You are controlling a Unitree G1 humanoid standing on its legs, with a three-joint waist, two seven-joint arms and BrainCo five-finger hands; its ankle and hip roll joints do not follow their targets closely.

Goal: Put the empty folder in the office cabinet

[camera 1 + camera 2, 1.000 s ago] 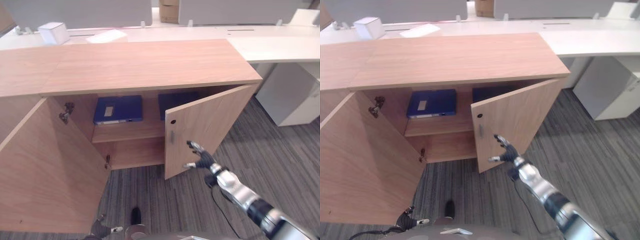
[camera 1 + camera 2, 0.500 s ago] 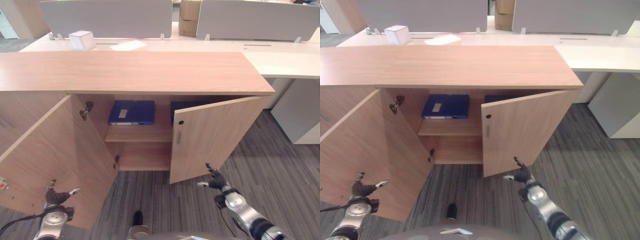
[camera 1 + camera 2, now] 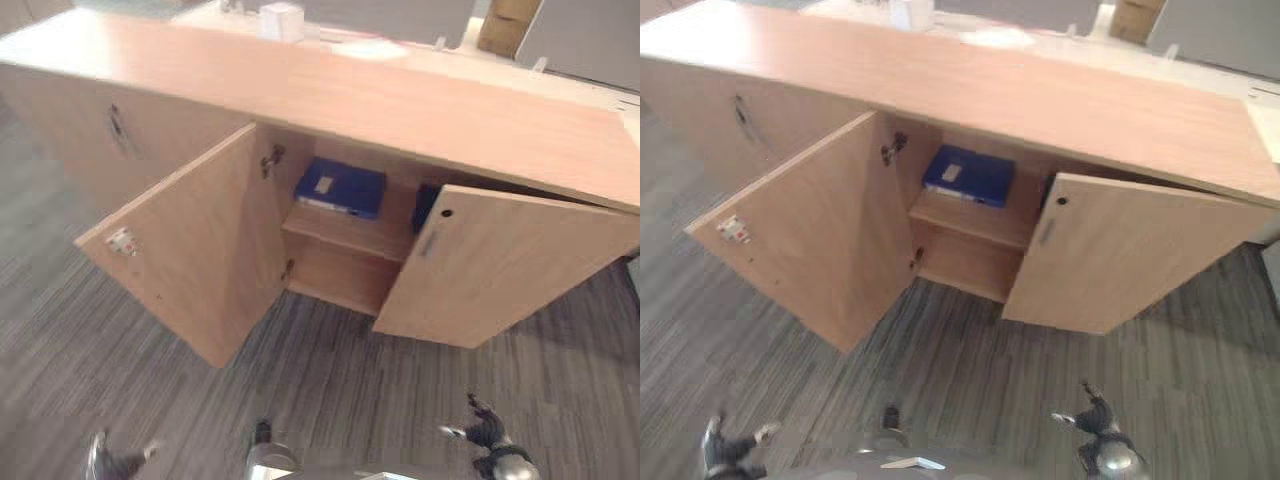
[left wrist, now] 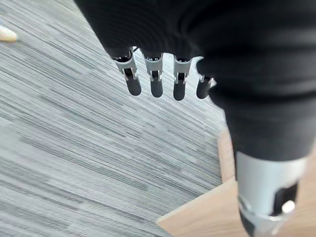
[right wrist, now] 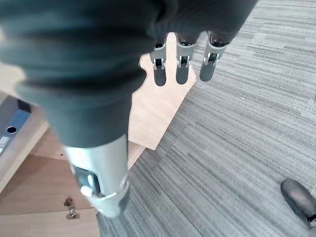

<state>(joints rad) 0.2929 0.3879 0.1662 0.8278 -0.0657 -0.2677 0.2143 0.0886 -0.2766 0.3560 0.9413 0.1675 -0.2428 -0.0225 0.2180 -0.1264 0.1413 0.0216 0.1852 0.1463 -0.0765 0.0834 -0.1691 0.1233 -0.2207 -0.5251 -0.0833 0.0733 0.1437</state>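
The wooden office cabinet (image 3: 420, 105) stands with both doors swung out. A blue folder (image 3: 338, 188) lies flat on its upper shelf, and a second dark blue folder (image 3: 425, 205) shows behind the right door (image 3: 510, 270). My right hand (image 3: 485, 430) hangs low over the carpet in front of that door, open and holding nothing; its straight fingers (image 5: 180, 66) point at the floor. My left hand (image 3: 725, 448) is low near the left door (image 3: 190, 250), open too, with its fingers (image 4: 155, 81) straight above the carpet.
A white box (image 3: 282, 20) and papers (image 3: 372, 48) sit on the desk behind the cabinet, with a cardboard box (image 3: 500, 25) further back. Grey striped carpet (image 3: 330, 380) covers the floor. The lower shelf space (image 3: 335, 280) is bare.
The camera has pulled back and turned, so the whole cabinet sits higher and further off. My right hand has dropped lower, and my left hand has risen a little. My right hand is now well clear of the right door.
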